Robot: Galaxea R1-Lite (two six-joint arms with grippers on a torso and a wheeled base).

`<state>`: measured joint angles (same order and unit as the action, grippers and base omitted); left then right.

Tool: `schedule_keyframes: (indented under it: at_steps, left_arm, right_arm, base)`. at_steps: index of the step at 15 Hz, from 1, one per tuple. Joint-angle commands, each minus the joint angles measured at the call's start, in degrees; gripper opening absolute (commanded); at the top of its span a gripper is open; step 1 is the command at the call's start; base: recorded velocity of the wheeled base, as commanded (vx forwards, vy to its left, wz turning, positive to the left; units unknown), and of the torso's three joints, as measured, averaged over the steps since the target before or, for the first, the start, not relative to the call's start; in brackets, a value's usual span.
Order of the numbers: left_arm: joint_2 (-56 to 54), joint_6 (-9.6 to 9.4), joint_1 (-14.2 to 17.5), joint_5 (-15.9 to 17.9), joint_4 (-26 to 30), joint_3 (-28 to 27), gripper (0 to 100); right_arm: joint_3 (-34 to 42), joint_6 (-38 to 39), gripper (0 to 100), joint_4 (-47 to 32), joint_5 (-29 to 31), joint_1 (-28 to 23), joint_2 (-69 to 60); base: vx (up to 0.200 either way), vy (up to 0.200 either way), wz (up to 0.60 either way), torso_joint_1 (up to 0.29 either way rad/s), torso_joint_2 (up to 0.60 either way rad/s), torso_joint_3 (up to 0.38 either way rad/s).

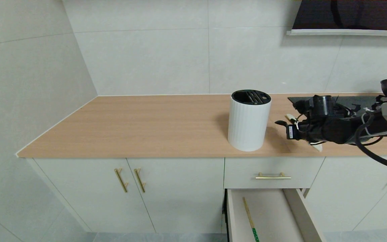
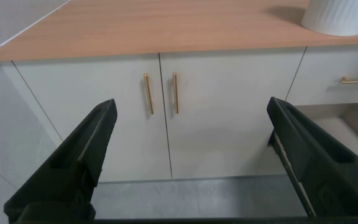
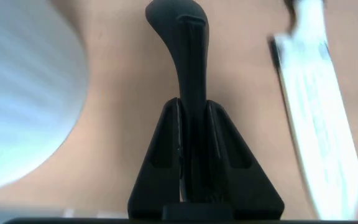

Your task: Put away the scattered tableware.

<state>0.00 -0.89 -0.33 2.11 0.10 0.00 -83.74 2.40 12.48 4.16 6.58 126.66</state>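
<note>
White ribbed holder point(image 1: 248, 126): upright cylinder, black slotted top, on surface. White knife point(image 3: 317, 121): flat on surface just right of holder, apart from it, middle hidden. Wooden chopstick point(image 1: 249, 216), green end toward drawer front: flat in open drawer point(image 1: 301, 215) below holder, near its left wall.

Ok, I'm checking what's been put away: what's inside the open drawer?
A wooden stick with a green end, likely chopsticks, lies on the floor of the open drawer. Its rear is visible just short of the closed drawer above.
</note>
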Motion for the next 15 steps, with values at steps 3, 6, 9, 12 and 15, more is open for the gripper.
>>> schedule_keyframes:
  at_steps: [3,6,9,12,15]
  left_arm:
    - [0.09,0.01,-0.02,0.00,-0.01,0.00,100]
    - [0.09,0.01,-0.02,0.00,-0.01,0.00,100]
    - [0.09,0.01,-0.02,0.00,-0.01,0.00,100]
    - [0.09,0.10,-0.02,0.00,0.08,0.00,100]
    - [0.09,0.01,-0.02,0.00,-0.01,0.00,100]
  right_arm:
    - [20.02,1.82,0,-0.44,6.57,5.19,-18.99]
    - [29.77,6.48,0,-0.09,7.27,6.07,-25.85]
    - [34.52,7.09,0,0.00,7.36,5.90,-29.01]
    - [36.54,6.91,0,0.17,7.09,5.90,-29.01]
    - [36.63,6.74,0,0.17,6.83,6.16,-28.93]
  base:
    - [0.000,0.000,0.00,0.000,0.00,0.000]
    - [0.000,0.000,0.00,0.000,0.00,0.000]
    - [0.000,0.000,0.00,0.000,0.00,0.000]
    - [0.000,0.000,0.00,0.000,0.00,0.000]
    - [0.000,0.000,0.00,0.000,0.00,0.000]
